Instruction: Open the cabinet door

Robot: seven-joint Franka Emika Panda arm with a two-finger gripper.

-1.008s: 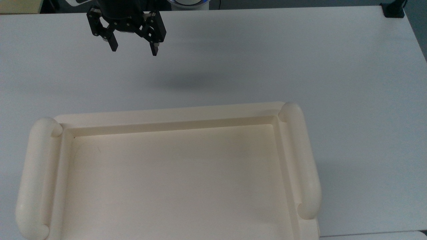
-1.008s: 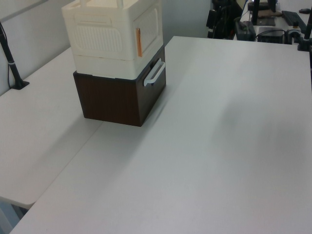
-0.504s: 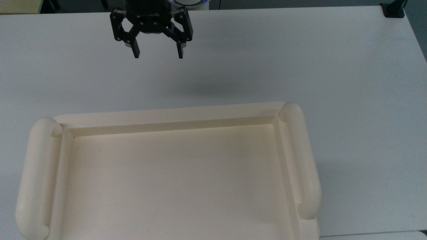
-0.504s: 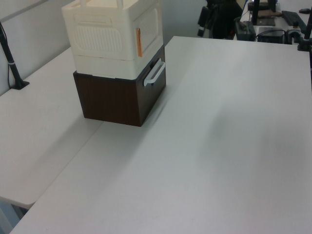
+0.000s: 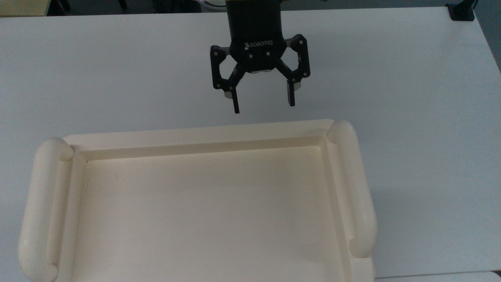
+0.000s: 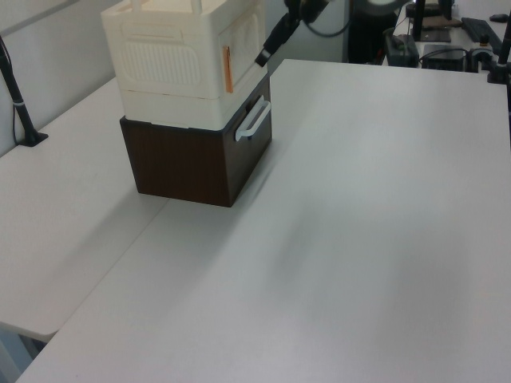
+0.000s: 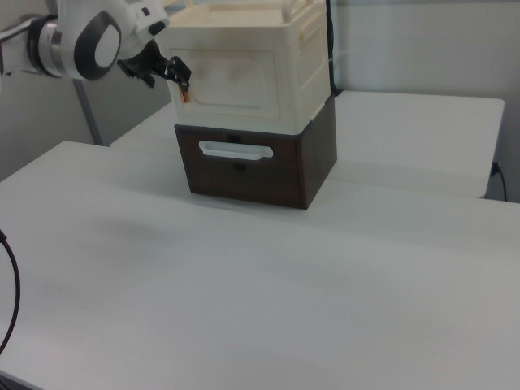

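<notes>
Wide-open pincer just off the cabinet rim, bare table around.

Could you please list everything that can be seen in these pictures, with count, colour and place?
cabinet: one, cream, stacked on the dark brown box.
cabinet door: one, cream panel on the cabinet's front in the right view, flat against it.
orange tab: one, orange, at the door's edge in the left view.
rounded bars: two, cream, along the short sides of the cabinet's recessed top in the top view.
dark brown box: one, under the cabinet, on the table.
white handle: one, on the brown box's front.
table: white, under everything.
black clamp: one, at the table's far corner in the top view.
gripper: one, black, fingers apart, empty, near the cabinet's front edge in the top view.
</notes>
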